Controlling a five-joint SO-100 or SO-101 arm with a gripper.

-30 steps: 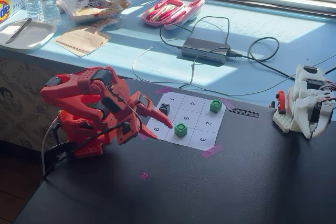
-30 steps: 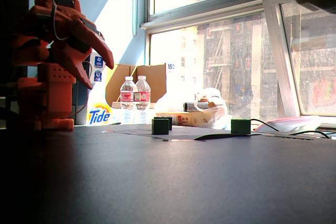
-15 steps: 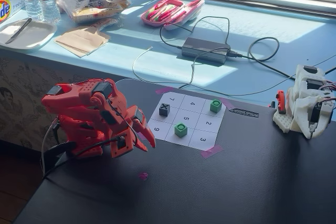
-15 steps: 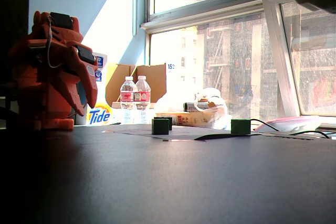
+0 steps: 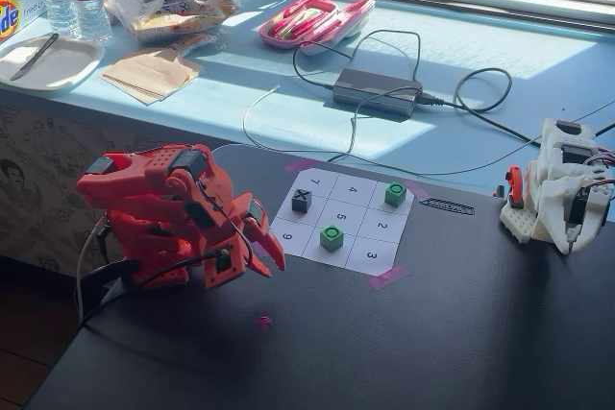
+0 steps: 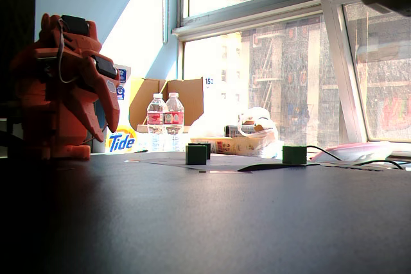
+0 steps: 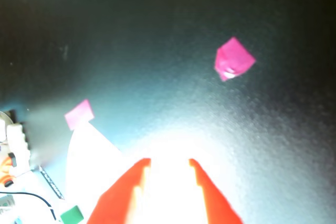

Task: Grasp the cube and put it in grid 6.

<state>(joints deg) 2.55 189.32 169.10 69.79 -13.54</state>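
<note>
A black table [image 5: 461, 333] holds a taped paper grid sheet [image 5: 370, 256], red arm base [image 5: 159, 271] and pink tape scrap [image 5: 261, 321].

The arm [image 5: 163, 213] is bright red all over, its claw [image 5: 267, 258] the same red, with thin black wires along it. The desk [image 5: 404, 352] is matte black. On it lies a white paper sheet [image 5: 338, 223] ruled into nine squares with black numerals, held by pink tape. The cube [image 5: 332, 237] is bright green with a dark ring on top; the far cube [image 5: 395, 194] to its right matches it. A dark grey cube [image 5: 301, 201] bears an X. A small pink scrap [image 7: 233, 59] marks the near black surface. Farther off, the ledge [image 5: 480, 141] is pale blue.
</note>
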